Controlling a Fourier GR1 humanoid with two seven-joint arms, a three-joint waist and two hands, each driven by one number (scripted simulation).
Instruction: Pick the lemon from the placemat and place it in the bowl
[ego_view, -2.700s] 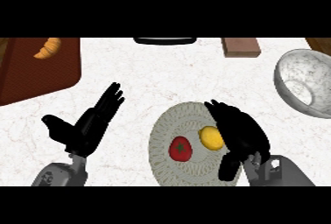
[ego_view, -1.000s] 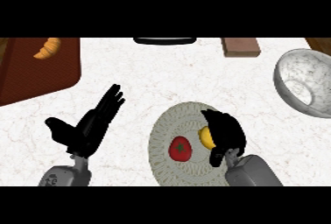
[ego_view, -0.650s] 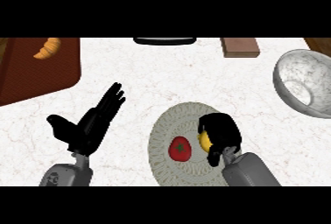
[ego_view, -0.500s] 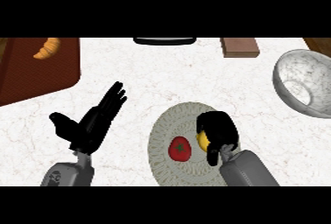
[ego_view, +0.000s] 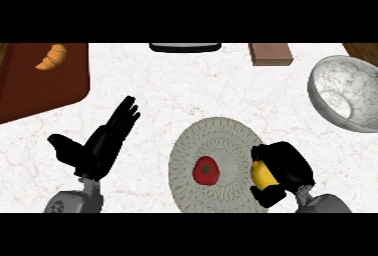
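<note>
Right hand (ego_view: 286, 167): curling round the lemon (ego_view: 260, 173) at the placemat (ego_view: 214, 134) edge, lemon's long axis lying along the palm. Bowl (ego_view: 347, 95): sitting up and right of this hand. Left hand (ego_view: 96, 147): resting open, farther off.

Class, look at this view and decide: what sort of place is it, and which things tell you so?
Most likely a kitchen counter: a pale marbled worktop bearing a bowl, a croissant on a brown board, and a round placemat with a tomato on it.
</note>
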